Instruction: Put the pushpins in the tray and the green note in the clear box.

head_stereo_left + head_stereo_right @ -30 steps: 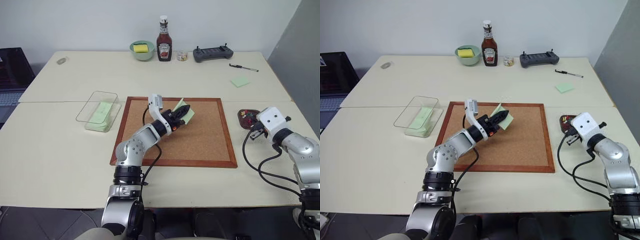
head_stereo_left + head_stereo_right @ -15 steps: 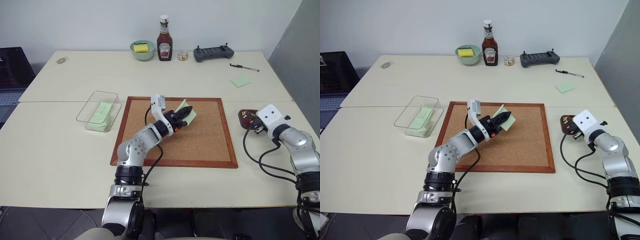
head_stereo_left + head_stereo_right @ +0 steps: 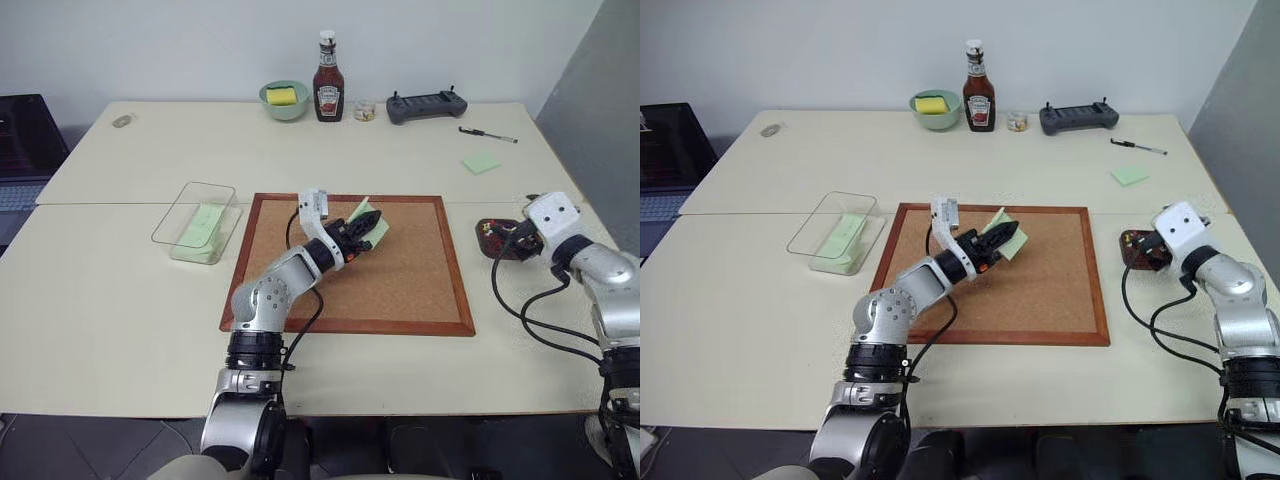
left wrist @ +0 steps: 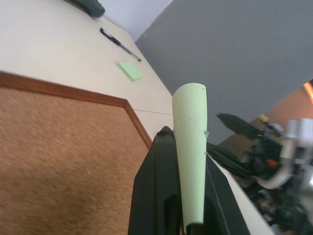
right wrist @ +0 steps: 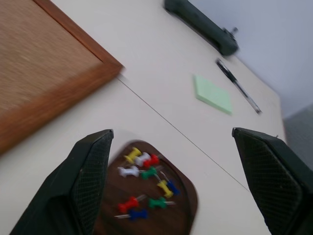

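Note:
My left gripper (image 3: pixel 368 222) is shut on the green note (image 4: pixel 190 147), a pale green slip held up in the air over the far part of the cork board (image 3: pixel 400 280). The note (image 3: pixel 374 224) sticks out past the black fingertips. To the left lies the clear box (image 3: pixel 205 186) with another green slip (image 3: pixel 203 222) inside it. Just right of the board sits the small dark brown tray (image 5: pixel 182 215), holding several pushpins (image 5: pixel 146 181) in red, yellow, green, blue and white. My right gripper (image 5: pixel 172 133) hangs open above the tray (image 3: pixel 490 232), holding nothing.
Along the table's far edge stand a pale green bowl (image 3: pixel 284 100), a ketchup bottle (image 3: pixel 328 92), a small jar (image 3: pixel 364 111) and a dark controller (image 3: pixel 427 105). A pen (image 3: pixel 488 135) and a square green sticky note (image 3: pixel 481 163) lie at the far right. A laptop (image 3: pixel 20 150) is at the left.
My right gripper has opened wide and lifted a little over the tray. The left gripper still holds the note in about the same place.

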Motion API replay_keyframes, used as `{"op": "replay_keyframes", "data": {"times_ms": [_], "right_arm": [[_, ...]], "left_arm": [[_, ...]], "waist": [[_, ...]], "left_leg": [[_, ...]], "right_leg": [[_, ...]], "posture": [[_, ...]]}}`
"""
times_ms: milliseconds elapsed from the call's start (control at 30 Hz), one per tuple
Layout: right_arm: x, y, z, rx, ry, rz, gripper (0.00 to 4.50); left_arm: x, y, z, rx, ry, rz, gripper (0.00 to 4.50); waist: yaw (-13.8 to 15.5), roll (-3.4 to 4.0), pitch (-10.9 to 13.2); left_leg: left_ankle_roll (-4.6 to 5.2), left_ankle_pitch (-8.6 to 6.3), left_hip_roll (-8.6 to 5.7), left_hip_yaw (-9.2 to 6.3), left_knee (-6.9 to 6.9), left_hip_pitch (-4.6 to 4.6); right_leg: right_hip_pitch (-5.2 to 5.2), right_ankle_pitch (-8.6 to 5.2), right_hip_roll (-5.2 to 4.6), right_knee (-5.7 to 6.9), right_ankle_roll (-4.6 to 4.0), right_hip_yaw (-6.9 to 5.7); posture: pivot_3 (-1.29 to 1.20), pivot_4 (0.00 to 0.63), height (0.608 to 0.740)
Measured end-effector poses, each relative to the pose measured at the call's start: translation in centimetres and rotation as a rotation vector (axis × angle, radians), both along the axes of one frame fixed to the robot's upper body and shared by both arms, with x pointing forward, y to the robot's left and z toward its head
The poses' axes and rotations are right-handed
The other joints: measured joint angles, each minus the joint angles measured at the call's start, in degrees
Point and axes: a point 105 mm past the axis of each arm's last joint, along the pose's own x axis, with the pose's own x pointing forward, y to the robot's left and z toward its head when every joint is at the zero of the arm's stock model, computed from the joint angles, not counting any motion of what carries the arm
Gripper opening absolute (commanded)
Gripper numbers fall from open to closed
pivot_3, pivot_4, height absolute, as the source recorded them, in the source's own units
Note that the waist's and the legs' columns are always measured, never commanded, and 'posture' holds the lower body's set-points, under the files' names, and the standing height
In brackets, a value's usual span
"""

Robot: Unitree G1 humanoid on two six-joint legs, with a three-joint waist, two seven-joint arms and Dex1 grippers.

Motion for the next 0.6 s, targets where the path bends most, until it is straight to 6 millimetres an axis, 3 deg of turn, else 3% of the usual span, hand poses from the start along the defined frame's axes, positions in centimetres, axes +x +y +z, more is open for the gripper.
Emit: {"op": "replay_keyframes", "data": {"times_ms": [167,267,433,500,600], "right_arm": [[-1.4,5.1,1.6,0.156,0.006,0.23,4.11],[-2.8,9.5,2.3,0.276,0.072,0.409,4.11],[-4.6,14.8,3.0,0.328,0.165,0.642,4.11],[-4.8,17.4,3.4,0.327,0.184,0.737,4.11],[-4.6,19.1,3.4,0.307,0.209,0.794,4.11]], "left_arm": [[0.7,4.2,2.7,0.18,-0.147,0.158,0.0],[1.1,8.5,3.7,0.352,-0.217,0.313,0.0],[1.3,14.7,3.9,0.489,-0.211,0.51,0.0],[1.3,18.2,4.2,0.542,-0.191,0.609,0.0],[1.5,20.9,3.7,0.594,-0.157,0.679,0.0]], "waist": [[-0.3,0.0,0.0],[-0.3,-0.02,0.0],[-0.1,-0.05,0.0],[-0.2,-0.05,0.0],[-0.1,-0.05,0.0]], "left_leg": [[0.0,0.0,-0.01,-0.02,0.0,0.04],[0.01,0.0,-0.01,-0.06,-0.01,0.01],[0.19,-0.11,-0.01,-0.16,-0.02,-0.03],[0.22,-0.12,-0.01,-0.16,-0.01,-0.03],[0.22,-0.13,-0.02,-0.18,-0.01,-0.02]], "right_leg": [[0.03,0.0,0.0,0.03,0.0,-0.01],[-0.01,0.0,0.0,0.05,0.0,-0.02],[-0.06,0.0,0.0,0.05,-0.01,-0.1],[-0.08,0.0,0.0,0.05,-0.01,-0.11],[-0.09,0.0,-0.01,0.07,-0.01,-0.12]], "posture": [[0.0,0.15,0.74],[0.0,0.15,0.74],[0.0,0.15,0.74],[0.0,0.15,0.74],[0.0,0.15,0.74]]}}
